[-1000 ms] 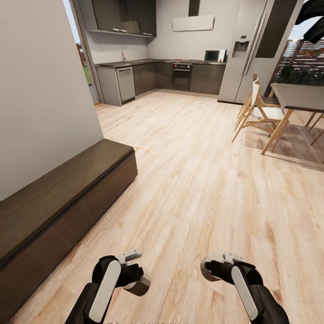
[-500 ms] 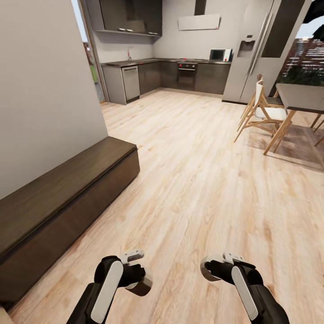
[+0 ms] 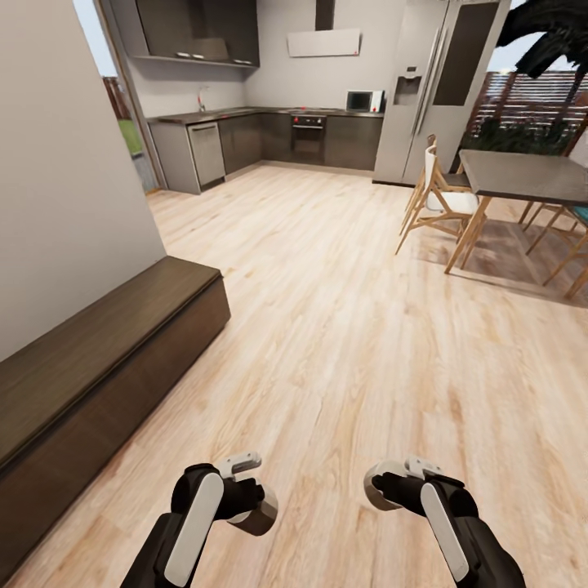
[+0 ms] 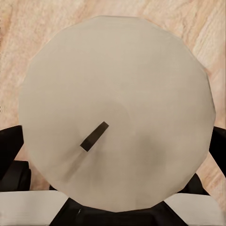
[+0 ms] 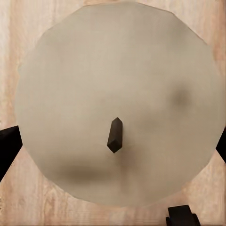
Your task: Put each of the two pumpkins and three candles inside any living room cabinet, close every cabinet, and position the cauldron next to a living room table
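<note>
My left gripper [image 3: 251, 508] hangs low over the wooden floor, shut on a stubby beige candle [image 3: 261, 520]. My right gripper [image 3: 380, 493] is level with it and shut on a second beige candle [image 3: 376, 495]. In the left wrist view the candle [image 4: 117, 94] presents its round pale top and dark wick, with black fingers at its sides. The right wrist view has the other candle [image 5: 122, 84] end-on with its wick. The long low dark brown cabinet [image 3: 98, 359] runs along the left wall, its fronts shut, about an arm's length left of my left gripper.
A grey wall [image 3: 57, 163] rises behind the cabinet. A wooden-legged dining table [image 3: 523, 173] with chairs [image 3: 433, 200] stands at the right. A fridge [image 3: 425, 90] and kitchen counters [image 3: 269, 135] line the far end. Open wooden floor [image 3: 343, 327] stretches ahead.
The whole picture has shifted, so the camera has moved: kitchen and cabinet now sit further left, and more of the dining table shows. Both grippers keep their candles and their pose.
</note>
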